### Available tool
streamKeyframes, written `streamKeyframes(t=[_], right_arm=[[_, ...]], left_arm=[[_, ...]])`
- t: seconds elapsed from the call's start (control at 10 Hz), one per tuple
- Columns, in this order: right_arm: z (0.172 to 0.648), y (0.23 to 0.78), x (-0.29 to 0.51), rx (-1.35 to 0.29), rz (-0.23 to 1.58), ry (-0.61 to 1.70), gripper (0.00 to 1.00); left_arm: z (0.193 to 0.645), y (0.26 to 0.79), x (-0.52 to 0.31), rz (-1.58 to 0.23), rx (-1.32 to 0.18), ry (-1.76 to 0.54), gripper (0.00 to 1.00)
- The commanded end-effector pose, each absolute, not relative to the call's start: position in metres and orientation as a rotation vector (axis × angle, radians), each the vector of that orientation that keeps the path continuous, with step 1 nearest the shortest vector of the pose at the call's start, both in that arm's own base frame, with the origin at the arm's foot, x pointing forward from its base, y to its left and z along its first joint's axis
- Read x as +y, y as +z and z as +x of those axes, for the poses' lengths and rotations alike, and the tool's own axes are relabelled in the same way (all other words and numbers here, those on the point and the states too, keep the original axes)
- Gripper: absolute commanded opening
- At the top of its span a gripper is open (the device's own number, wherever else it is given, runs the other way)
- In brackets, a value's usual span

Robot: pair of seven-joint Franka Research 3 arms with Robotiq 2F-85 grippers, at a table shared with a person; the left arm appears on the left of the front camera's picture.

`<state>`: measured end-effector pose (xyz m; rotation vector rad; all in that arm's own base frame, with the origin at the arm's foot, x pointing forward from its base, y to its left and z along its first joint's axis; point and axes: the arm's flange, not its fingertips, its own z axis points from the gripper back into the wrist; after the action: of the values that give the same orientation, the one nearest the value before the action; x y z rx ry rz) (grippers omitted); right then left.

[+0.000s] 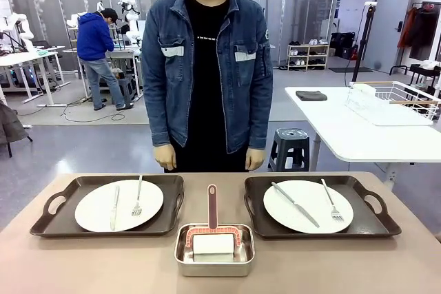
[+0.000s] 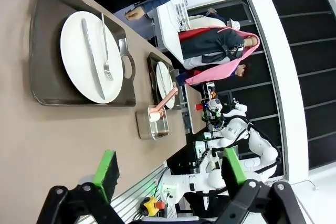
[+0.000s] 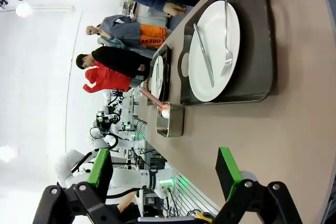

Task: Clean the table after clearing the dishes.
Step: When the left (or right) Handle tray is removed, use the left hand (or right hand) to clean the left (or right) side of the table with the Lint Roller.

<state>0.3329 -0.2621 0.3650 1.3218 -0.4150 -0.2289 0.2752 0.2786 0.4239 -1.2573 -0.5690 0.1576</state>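
- front view: two round white plates [image 1: 119,205] with silver cutlery [image 1: 137,197] rest on dark brown trays [image 1: 62,222] on the beige worktop [image 1: 103,266].
- left gripper [image 2: 169,170], right gripper [image 3: 163,169]: spread, seemingly empty.
- a tilted tray lift would probably spill cutlery.

L hand [image 2: 169,169] spread over table [image 2: 42,145]; plate [image 2: 73,38] w/ knife [image 2: 92,59], fork [image 2: 106,51] on tray [image 2: 43,80].

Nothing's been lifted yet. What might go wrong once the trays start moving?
A knife and fork lie loose on each plate; a tilted tray could shed them. The steel pan sits close between both trays, so a swung tray may knock it. The person's hands hang close to the far edge.
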Motion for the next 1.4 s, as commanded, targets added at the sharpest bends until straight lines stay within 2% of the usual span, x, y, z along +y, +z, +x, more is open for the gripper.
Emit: streamKeyframes(t=[0.0, 1.3], right_arm=[[0.3309, 0.3665, -0.2641, -0.417, 1.323, -0.238, 1.0], [0.3309, 0.3665, -0.2641, -0.417, 1.323, -0.238, 1.0]], left_arm=[[0.2693, 0.4222, 0.2835, -1.258, -0.581, 0.167, 1.0], [0.2693, 0.4222, 0.2835, -1.258, -0.581, 0.167, 1.0]])
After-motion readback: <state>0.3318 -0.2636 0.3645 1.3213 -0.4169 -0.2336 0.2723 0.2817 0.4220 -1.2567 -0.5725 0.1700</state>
